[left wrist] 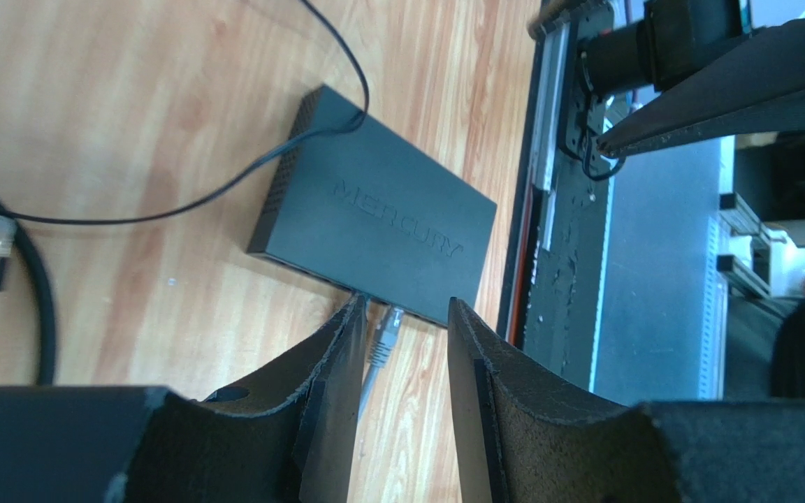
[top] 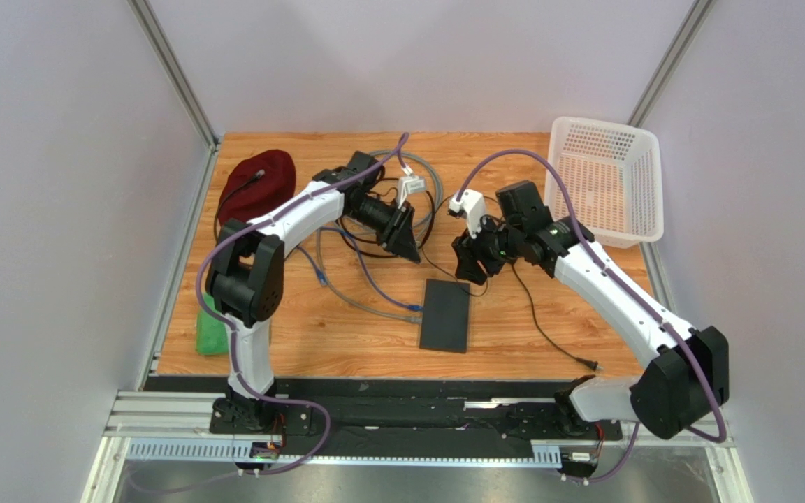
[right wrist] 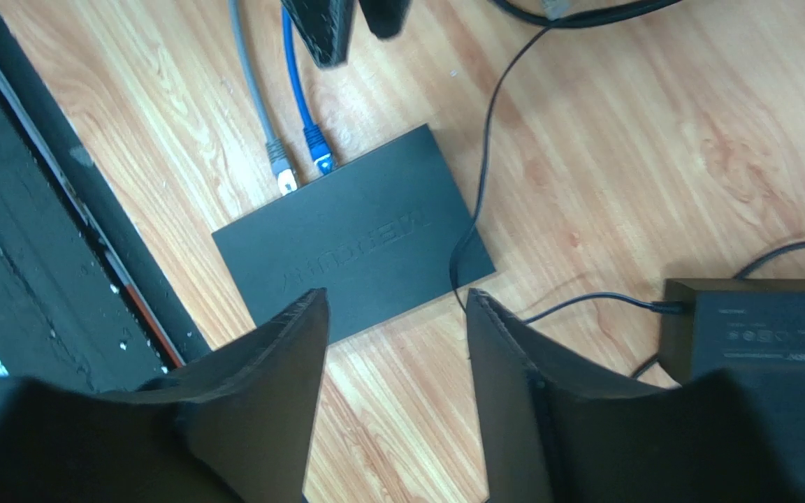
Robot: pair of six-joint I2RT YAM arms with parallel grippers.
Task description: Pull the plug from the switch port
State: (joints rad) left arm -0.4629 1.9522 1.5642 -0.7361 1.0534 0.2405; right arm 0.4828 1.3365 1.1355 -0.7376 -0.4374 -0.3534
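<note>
The switch (top: 446, 315) is a flat black box lying on the wooden table, also seen in the left wrist view (left wrist: 375, 220) and the right wrist view (right wrist: 354, 246). A grey plug (right wrist: 282, 173) and a blue plug (right wrist: 317, 157) sit side by side against its socket edge. My left gripper (left wrist: 407, 306) is open and hangs just above and beyond that edge. The grey plug (left wrist: 384, 337) shows in the gap between its fingers, untouched. My right gripper (right wrist: 396, 299) is open and empty over the switch's opposite edge, where a thin black cord (right wrist: 470, 241) lies across the corner. In the top view the left gripper (top: 407, 243) and the right gripper (top: 470, 267) both hover behind the switch.
A black power-adapter brick (right wrist: 753, 325) lies right of the right gripper. Loose grey, blue and black cables coil behind the switch (top: 375, 262). A white basket (top: 606, 178) stands at the back right, a dark red cloth (top: 255, 183) at the back left. A green object (top: 207, 330) lies at the left edge.
</note>
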